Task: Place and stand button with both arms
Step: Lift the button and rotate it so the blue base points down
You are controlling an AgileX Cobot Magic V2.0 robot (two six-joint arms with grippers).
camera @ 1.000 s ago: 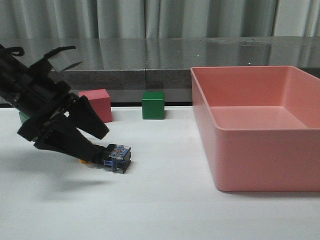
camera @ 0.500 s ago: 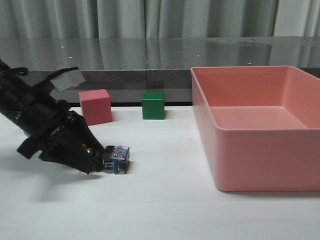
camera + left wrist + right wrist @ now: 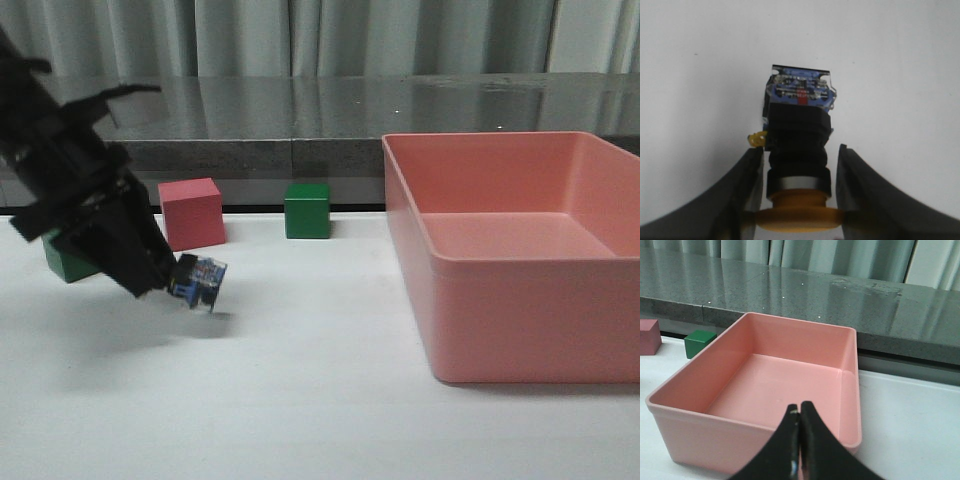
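Yellow-capped button (image 3: 197, 281) clamped in left tool (image 3: 160, 282).

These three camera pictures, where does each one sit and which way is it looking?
Front view: looks forward over the white table; shows the left arm lifting the button by the pink cube, green cube and pink bin.
Left wrist view: on the left arm, looking along its fingers, shut on the button.
Right wrist view: on the right arm, looking across the bin; its shut fingers show.
Shared: front and left wrist views show the button; front and right wrist views the bin.
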